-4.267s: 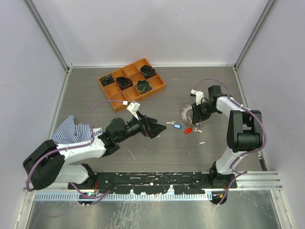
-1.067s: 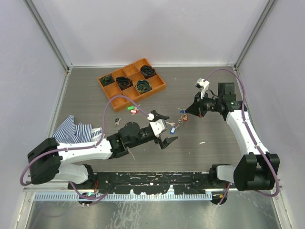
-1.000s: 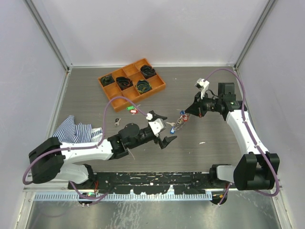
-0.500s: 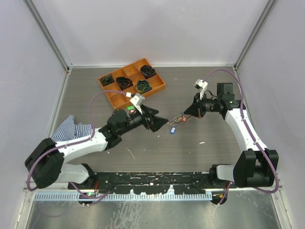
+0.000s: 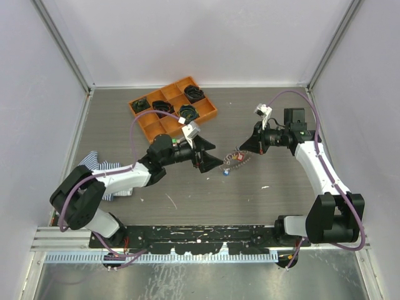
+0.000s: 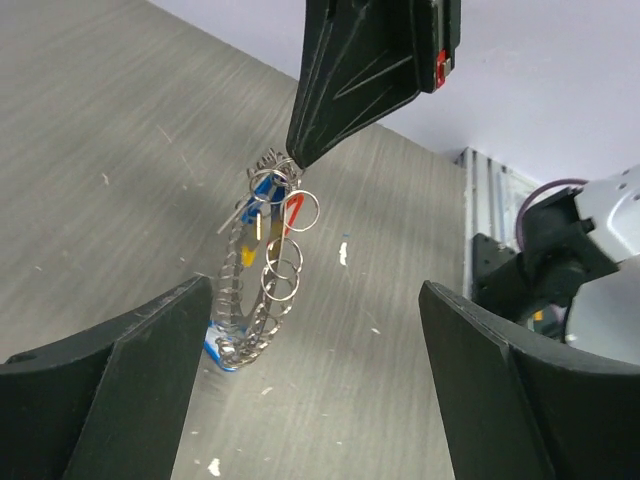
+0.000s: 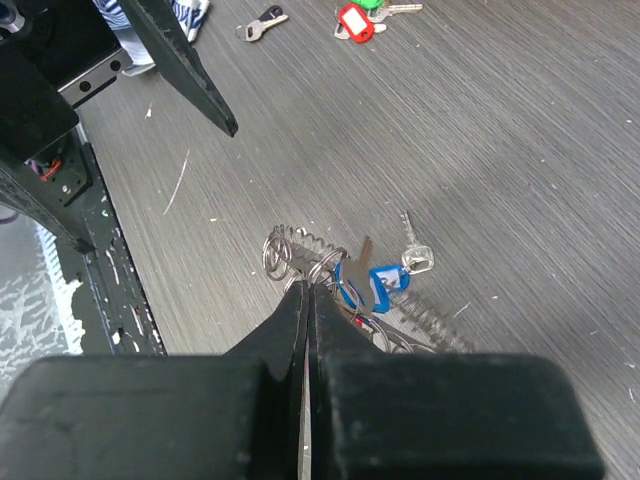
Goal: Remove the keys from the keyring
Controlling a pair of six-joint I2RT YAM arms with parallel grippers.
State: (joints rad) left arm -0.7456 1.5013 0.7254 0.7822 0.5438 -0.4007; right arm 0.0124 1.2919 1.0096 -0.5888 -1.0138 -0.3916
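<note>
Where the two arms meet over the middle of the table [image 5: 200, 201], you see the keyring [image 5: 234, 160] pinched at its upper end by the right gripper [image 5: 243, 149]. Its fingers are pressed together with only the wire between them. The ring hangs from their tips as a tilted, silvery coil.

Seen from the left wrist, the keyring [image 6: 255, 290] carries several small plain rings [image 6: 283, 278] and three coloured tags. A red tag [image 6: 293, 210] and a blue tag sit near the top, a yellow tag [image 6: 250, 256] in the middle, and another blue tag [image 6: 216, 346] lies on the table beyond the lower end. You cannot tell whether that lower end rests on the table or hangs just above it.

The left gripper [image 5: 217, 160] faces the ring from the left, its jaws spread wide and holding nothing. In its own view the two fingers [image 6: 110, 370] flank the ring, close to it on the left and well apart from it on the right.

From the right wrist, you look down the closed fingers onto the coil, with a blue-tagged key [image 7: 370, 284] just beside the tips. Farther off on the table lie a bare silver key [image 7: 262, 18], a red-tagged key [image 7: 353, 22] and a green-tagged key [image 7: 378, 4], all off the ring.

An orange tray [image 5: 209, 115] holding black coiled bundles [image 5: 187, 113] stands at the far side, well apart from the ring.
</note>
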